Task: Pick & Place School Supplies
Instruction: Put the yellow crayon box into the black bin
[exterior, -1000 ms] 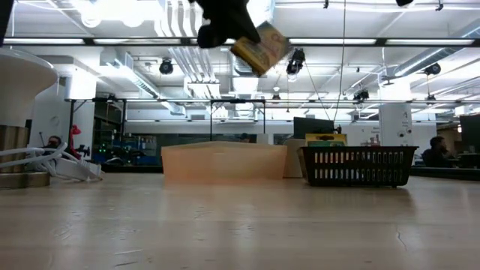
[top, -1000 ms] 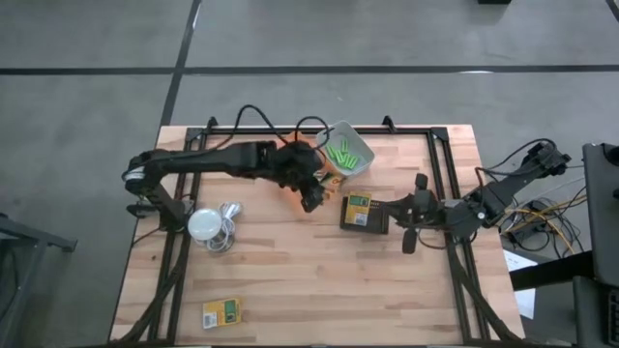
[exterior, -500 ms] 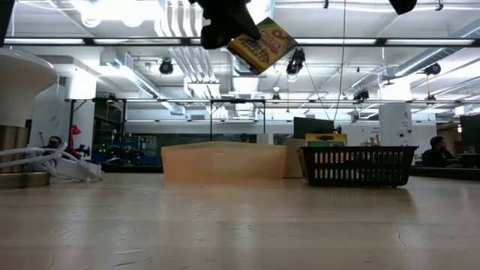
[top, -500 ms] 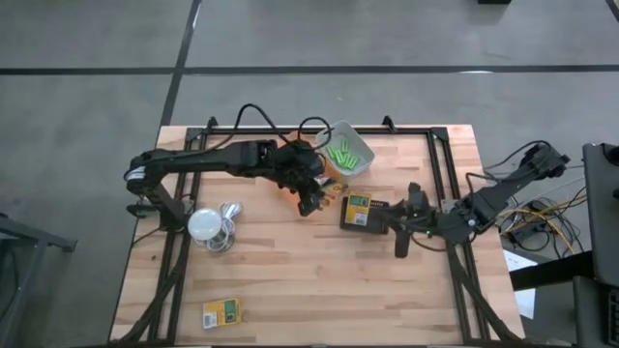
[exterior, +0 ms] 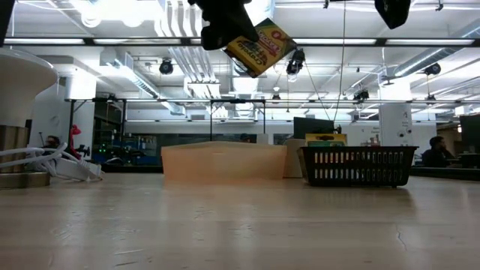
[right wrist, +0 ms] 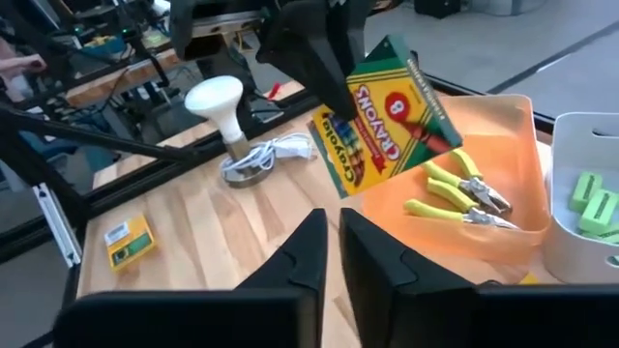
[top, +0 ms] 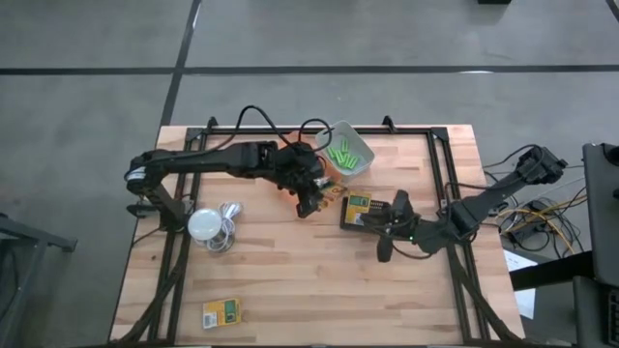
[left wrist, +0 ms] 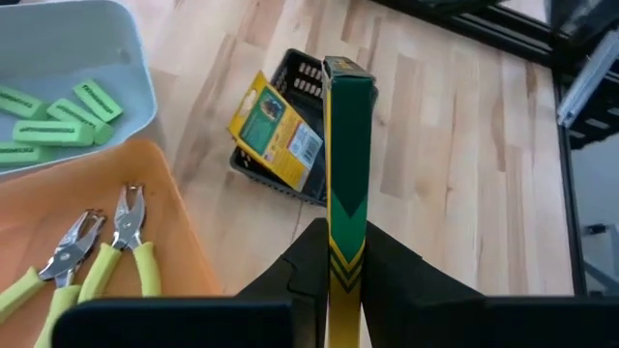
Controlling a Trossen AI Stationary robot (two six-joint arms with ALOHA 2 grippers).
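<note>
A yellow-and-green crayon box (right wrist: 389, 114) hangs in the air over the rim of the orange bin (top: 332, 184), with my left gripper (top: 308, 196) shut on it. Two green-handled pliers (left wrist: 92, 253) lie in that bin. Lime-green erasers (top: 340, 155) lie in the grey bin (top: 360, 164) beside it. A second printed box (top: 359, 208) leans in the black basket (left wrist: 308, 85). A third box (top: 222, 312) lies flat near the table's front left. My right gripper (top: 387, 230) hovers shut, its fingers above the basket, holding nothing. My left gripper pinches the crayon box between its two fingers, one on each broad face, at one end of the box (left wrist: 345, 259). The fingers slant down from the table's left. The box sticks out beyond the fingers (exterior: 225, 26), tilted and lifted clear of bin and table.
A white round lamp with coiled cable (top: 210, 227) stands at the table's left. Black frame rails (top: 447, 184) run along the table's sides. Bare wood lies across the middle and the front right.
My right gripper has moved toward the table's left, closer to the black basket, sinking a little and rolling. My left gripper has rolled slightly in place, so the crayon box shows more of its printed face in the low view.
</note>
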